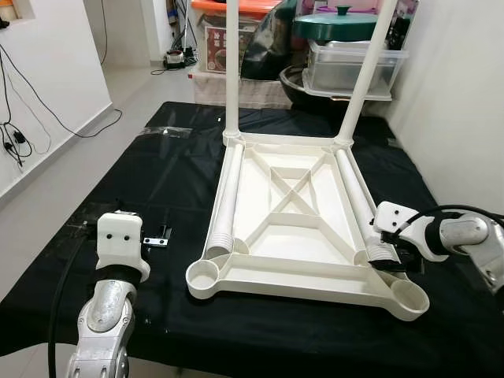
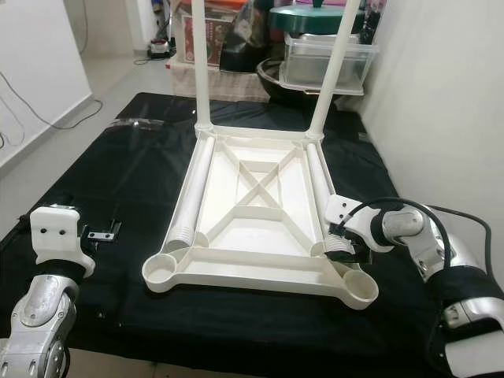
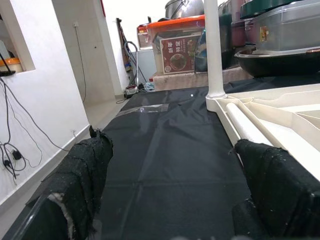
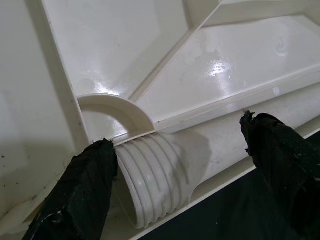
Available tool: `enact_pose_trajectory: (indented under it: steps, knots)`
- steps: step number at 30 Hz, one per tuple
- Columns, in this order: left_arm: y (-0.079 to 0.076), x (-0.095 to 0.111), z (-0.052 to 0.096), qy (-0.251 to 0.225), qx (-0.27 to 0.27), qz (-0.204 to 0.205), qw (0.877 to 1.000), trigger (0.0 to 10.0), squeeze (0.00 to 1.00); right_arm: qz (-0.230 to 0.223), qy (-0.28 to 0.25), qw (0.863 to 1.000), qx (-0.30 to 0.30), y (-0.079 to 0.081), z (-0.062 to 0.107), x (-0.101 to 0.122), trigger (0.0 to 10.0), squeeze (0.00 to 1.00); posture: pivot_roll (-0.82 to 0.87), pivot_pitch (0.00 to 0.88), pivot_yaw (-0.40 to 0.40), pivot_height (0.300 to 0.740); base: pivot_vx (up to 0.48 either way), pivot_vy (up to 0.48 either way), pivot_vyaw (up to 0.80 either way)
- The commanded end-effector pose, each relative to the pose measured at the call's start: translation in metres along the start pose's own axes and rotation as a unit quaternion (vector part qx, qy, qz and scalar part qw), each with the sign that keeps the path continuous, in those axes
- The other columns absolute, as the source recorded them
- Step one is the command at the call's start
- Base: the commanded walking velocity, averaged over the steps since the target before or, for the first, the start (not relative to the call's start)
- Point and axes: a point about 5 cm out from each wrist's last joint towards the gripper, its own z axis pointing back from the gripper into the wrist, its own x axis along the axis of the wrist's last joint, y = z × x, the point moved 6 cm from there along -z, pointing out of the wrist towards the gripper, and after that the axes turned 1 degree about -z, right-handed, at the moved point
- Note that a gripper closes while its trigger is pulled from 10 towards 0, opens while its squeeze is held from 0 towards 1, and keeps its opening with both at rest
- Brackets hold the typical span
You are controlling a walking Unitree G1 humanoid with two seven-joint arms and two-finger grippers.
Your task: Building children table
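My right end effector [image 4: 175,175] straddles, fingers open, the right loose leg [image 1: 364,211] (threaded end); next, close, lift and seat it in the near-right socket [image 1: 409,298].

Home storage room: stacked plastic storage bins [image 1: 354,67], cooking pot [image 1: 335,25] (green-lidded), wall cables [image 1: 20,118], tiled floor [image 1: 94,157].

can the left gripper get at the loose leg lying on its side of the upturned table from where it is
Probably yes. The left gripper is open over bare black cloth, and the loose leg lies along the tabletop's left edge, with nothing standing between them.
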Motion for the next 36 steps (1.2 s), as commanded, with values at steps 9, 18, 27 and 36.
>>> enact_pose_trajectory:
  steps: [9, 18, 27, 36]
  knots:
    - [-0.002, -0.004, 0.001, 0.006, -0.003, 0.0, 1.0, 10.0, 0.0, -0.001, 0.022, 1.0, 0.014, -0.001, 0.006, -0.013, 10.0, 0.0, 0.03, 0.0, -0.063, 0.74, 0.0, 0.0, 0.0]
    - [-0.001, -0.003, 0.0, 0.006, -0.004, 0.002, 1.0, 10.0, 0.0, 0.004, 0.047, 0.999, -0.003, -0.01, 0.013, -0.023, 10.0, 0.0, 0.01, 0.0, -0.06, 0.74, 0.0, 0.0, 0.0]
    - [-0.001, -0.003, 0.0, 0.005, -0.002, 0.002, 1.0, 10.0, 0.0, -0.028, 0.046, 0.995, -0.09, -0.034, 0.004, -0.017, 10.0, 0.0, 0.02, 0.0, -0.068, 0.74, 0.0, 0.0, 0.0]
    - [-0.001, -0.002, 0.0, 0.006, 0.0, 0.001, 1.0, 10.0, 0.0, -0.108, 0.011, 0.962, -0.249, -0.068, 0.002, -0.004, 10.0, 0.0, 0.03, 0.0, -0.069, 0.74, 0.0, 0.0, 0.0]
